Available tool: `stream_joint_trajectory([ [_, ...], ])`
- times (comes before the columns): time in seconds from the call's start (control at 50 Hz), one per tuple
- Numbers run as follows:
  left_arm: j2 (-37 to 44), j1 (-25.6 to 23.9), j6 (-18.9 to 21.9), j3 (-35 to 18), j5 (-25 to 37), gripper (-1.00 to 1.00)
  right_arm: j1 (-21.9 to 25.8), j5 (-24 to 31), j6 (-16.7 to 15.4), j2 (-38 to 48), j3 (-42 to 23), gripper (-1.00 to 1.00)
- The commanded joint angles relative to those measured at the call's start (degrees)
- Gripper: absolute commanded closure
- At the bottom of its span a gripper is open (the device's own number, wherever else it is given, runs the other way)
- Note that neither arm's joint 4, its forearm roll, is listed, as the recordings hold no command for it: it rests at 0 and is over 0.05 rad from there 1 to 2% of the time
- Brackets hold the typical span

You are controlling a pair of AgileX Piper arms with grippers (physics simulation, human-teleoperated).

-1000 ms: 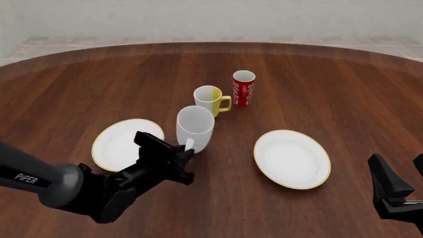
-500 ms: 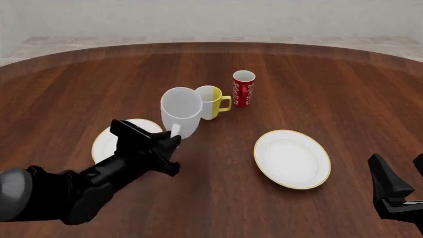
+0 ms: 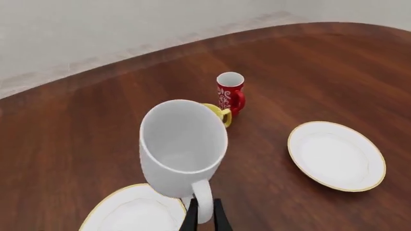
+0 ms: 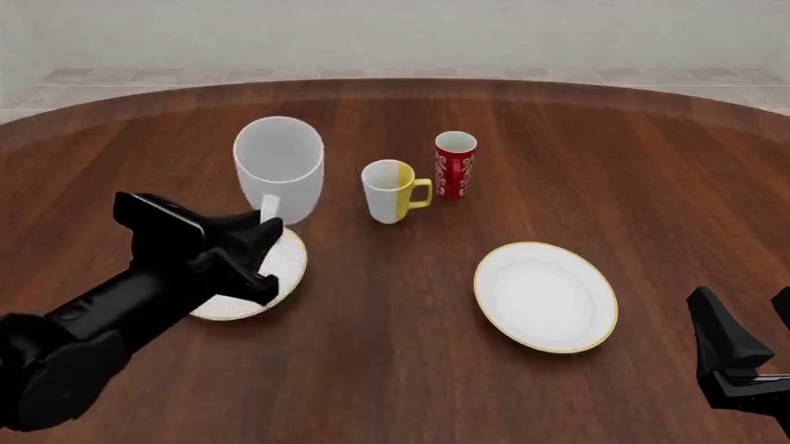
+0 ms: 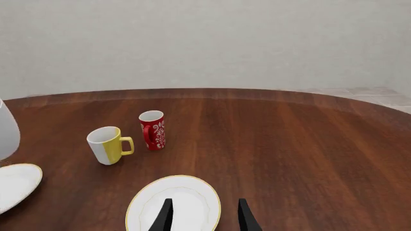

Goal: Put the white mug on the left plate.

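White mug (image 4: 279, 168) has moved left and up since half a second ago: it was next to the white-and-yellow mug (image 4: 391, 191), now it sits well clear of it, lifted above the far edge of the left plate (image 4: 287, 265). Left arm swung left with it. Right gripper (image 5: 202, 215) hasn't moved, low right in the front view.

Left gripper (image 4: 266, 231) is clamped on the mug's loop handle; in the left wrist view the two fingers (image 3: 191, 217) pinch it with only a thin gap. Right gripper's jaws are spread and hold nothing, parked clear to the right of the right plate (image 5: 173, 202).

Mug: tall, plain white, slight taper, roughly upright, mouth open to the camera, handle towards the arm, inside empty.

Red patterned cup (image 4: 454, 165) stands just right of the yellow-handled mug.

Left arm covers most of the left plate in the front view. Right gripper is cut off at the front view's edge. Right wrist view catches only a sliver of the white mug.
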Motion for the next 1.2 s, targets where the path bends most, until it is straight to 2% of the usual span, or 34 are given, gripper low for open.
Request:
stream_joint_trajectory([
  [0.02,-5.21,2.38,1.05,-0.14,4.07,1.00,0.01,-0.02,0.01,0.03,0.00,-1.00],
  [0.56,-8.76,8.20,-1.73,1.22,7.78,1.00,0.01,0.00,-0.01,0.00,0.00,-1.00],
  [0.7,-8.94,9.69,-4.73,1.96,8.81,1.00,0.01,0.00,0.03,0.01,0.00,-1.00],
  [1.04,-8.08,9.31,-9.60,2.18,9.55,1.00,-0.02,0.00,0.03,0.00,0.00,-1.00],
  [1.2,-6.39,8.10,-12.13,2.59,8.01,1.00,0.00,0.00,0.04,0.01,0.00,-1.00],
])
